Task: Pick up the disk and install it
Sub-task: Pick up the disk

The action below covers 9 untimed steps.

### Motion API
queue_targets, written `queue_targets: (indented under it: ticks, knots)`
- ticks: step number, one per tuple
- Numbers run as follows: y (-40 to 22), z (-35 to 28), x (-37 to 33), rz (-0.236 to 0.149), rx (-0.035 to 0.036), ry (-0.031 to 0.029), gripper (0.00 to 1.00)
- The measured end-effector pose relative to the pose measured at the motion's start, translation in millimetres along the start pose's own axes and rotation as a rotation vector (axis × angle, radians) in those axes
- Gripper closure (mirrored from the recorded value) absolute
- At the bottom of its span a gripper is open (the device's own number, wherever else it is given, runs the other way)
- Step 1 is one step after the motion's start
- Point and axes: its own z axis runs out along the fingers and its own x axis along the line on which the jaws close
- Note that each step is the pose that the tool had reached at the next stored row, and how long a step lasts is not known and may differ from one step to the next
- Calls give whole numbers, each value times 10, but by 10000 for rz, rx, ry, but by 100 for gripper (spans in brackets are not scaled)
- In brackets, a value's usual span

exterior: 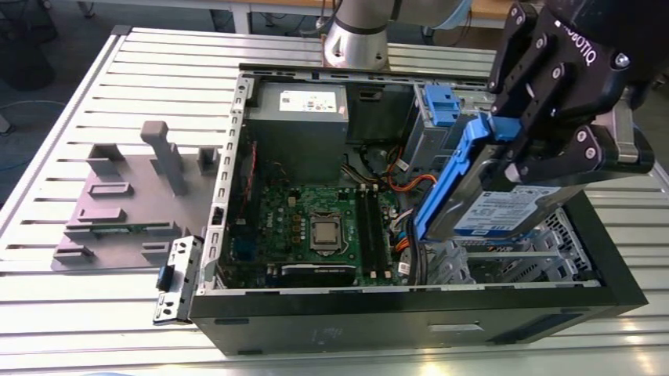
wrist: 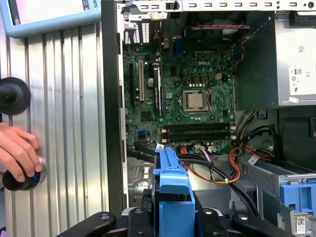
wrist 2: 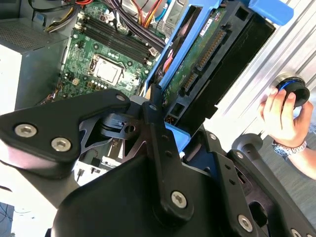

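Ribbed aluminium forms the table (exterior: 63, 110), the widest thing here. The black computer case (exterior: 418, 317) lies on it with its open side facing up. A grey fixture plate (exterior: 115, 215) with upright blocks sits on the table just beside the case, on the exterior view's left. The base of the arm (exterior: 361, 31) stands just past the case's far long side in the exterior view.

Above one end of the case, the black gripper (exterior: 549, 153) hangs over the drive cage. Its jaws are closed onto the disk, one finger on each flat face.

Inside the case, the grey power supply (exterior: 298, 125) fills one corner. The green motherboard (exterior: 313, 227) covers the case floor next to it. A blue bracket (exterior: 439, 102) stands between the power supply and the drive cage.

The disk (exterior: 500, 213) is in the gripper's pinch, above the case's open side and over the drive cage. It is tilted, with one blue-railed edge lowest and the labelled face turned away from the case interior. It is not seated in any bay. In the second wrist view its green circuit-board side (wrist 2: 197, 64) faces the motherboard. In the first wrist view its blue rail (wrist: 170, 182) points into the case.

Outside the case wall, a person's hand (wrist: 17, 148) rests on the table with its fingers on a round black knob (wrist: 19, 180) that has a blue ring.

The square silver processor (exterior: 326, 233) sits near the middle of the case, on the motherboard.
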Motion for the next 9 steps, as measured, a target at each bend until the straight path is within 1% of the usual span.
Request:
queue_targets:
  ticks: [9]
  knots:
    - [-40, 6, -2, 0, 0, 0, 64]
